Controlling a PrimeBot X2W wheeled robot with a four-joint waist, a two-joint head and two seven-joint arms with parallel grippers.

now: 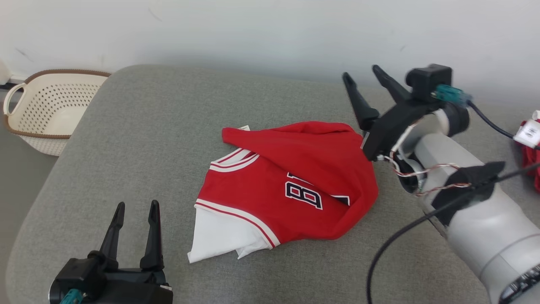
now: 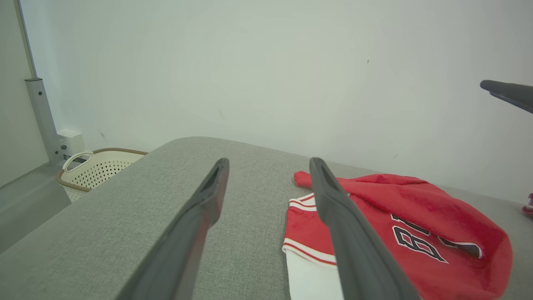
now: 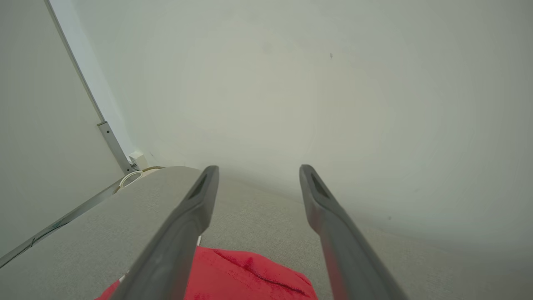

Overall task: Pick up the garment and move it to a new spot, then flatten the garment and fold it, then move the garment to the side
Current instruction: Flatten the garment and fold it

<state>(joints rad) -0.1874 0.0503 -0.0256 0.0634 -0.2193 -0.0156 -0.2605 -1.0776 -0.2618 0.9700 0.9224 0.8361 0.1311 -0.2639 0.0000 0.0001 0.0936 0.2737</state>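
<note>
Red jersey (image 1: 295,177) crumpled on grey padded surface (image 1: 139,126); right gripper (image 1: 361,71) spread wide, empty, by its edge; left gripper (image 1: 137,204) likewise

There is one garment (image 1: 295,185), a red jersey with white trim and one navy figure 8 readable on it, one grey padded surface (image 1: 147,126) under it, and one cream perforated basket (image 1: 46,105) with one handle in sight. The grippers number two, the left gripper (image 1: 137,204) and the right gripper (image 1: 361,71), each with two long dark fingers (image 1: 113,232), which makes four fingers in all. At the right edge of the head view is one further red thing (image 1: 529,156), cut off too much to identify.
</note>
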